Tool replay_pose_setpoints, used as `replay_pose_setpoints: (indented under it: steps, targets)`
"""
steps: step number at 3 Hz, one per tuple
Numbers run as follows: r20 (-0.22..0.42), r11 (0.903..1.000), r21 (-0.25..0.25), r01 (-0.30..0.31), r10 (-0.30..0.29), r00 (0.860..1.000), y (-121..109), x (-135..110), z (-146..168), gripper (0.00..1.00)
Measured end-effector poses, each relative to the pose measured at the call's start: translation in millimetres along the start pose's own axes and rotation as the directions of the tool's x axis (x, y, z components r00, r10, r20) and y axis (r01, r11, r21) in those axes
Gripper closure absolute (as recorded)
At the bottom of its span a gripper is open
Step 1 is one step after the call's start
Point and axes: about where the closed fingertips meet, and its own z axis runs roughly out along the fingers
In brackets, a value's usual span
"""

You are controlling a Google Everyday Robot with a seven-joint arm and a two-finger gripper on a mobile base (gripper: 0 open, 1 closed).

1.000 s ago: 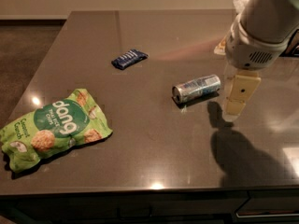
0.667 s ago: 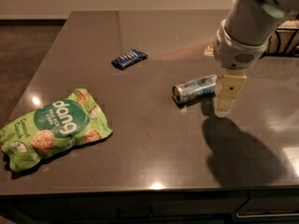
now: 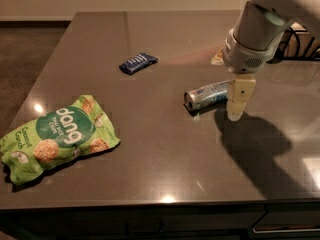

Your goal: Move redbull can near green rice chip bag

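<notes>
The redbull can (image 3: 207, 95), slim and silver with blue markings, lies on its side on the dark table (image 3: 165, 149), right of centre, its top end pointing left. My gripper (image 3: 236, 111) hangs down from the white arm (image 3: 255, 39) right at the can's right end, low over the table and close to or touching it. The green rice chip bag (image 3: 55, 136), bright green with white "dang" lettering, lies flat near the front left corner, far left of the can.
A small flat dark-blue snack wrapper (image 3: 138, 62) lies behind and to the left of the can. A small yellowish item (image 3: 218, 58) is partly hidden behind the arm. A black frame (image 3: 300, 44) stands on the table at the back right.
My arm and gripper have moved left, from a spot to the right of the can up to its right end. The can, bag and wrapper have not moved.
</notes>
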Motion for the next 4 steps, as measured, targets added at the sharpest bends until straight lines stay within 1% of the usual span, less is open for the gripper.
replay_pose_setpoints:
  steps: [1, 2, 3, 4]
  targets:
    - [0.003, 0.9985, -0.04, 0.038, -0.037, 0.999, -4, 5, 18, 0.0]
    - [0.002, 0.9959, -0.064, 0.064, -0.064, 0.998, -6, 7, 28, 0.15]
    - [-0.001, 0.9943, -0.071, 0.08, -0.08, 0.997, -6, 2, 28, 0.38]
    - [0.005, 0.993, -0.073, 0.093, -0.093, 0.996, -2, -10, 21, 0.61]
